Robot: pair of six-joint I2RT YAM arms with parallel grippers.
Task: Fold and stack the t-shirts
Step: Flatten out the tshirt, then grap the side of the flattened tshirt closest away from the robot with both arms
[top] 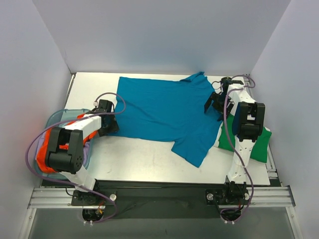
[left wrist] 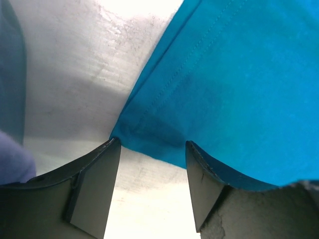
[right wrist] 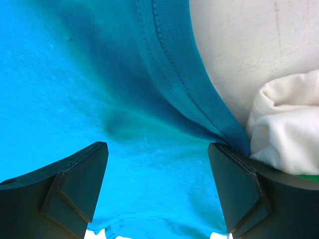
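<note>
White walls are seen on three sides of a pale worktop (top: pixel 144 164), on which a blue t-shirt (top: pixel 159 112) is spread flat, its hem to the left and its collar (right wrist: pixel 199 94) to the right, one sleeve reaching toward the near edge. The left claw (left wrist: pixel 152 149) is released, its fingers set apart on either side of the near-left hem corner, which lies just between them and close to the inner face of the left finger. The right claw (right wrist: pixel 157 149) is likewise released and held wide over the shoulder area, with the ribbed collar running between the fingers toward the right one. A white garment (right wrist: pixel 284 129) lies just beside that finger, above a green folded garment (top: pixel 259 144) at the right edge. It is judged that a poor grasp could be made on either side: only a sliver of hem may be caught by the left claw, so the corner could slip out when lifted, and the white garment could be pinched together with the collar by the right claw and dragged off the stack. Uneven lifting would leave the fold skewed.
</note>
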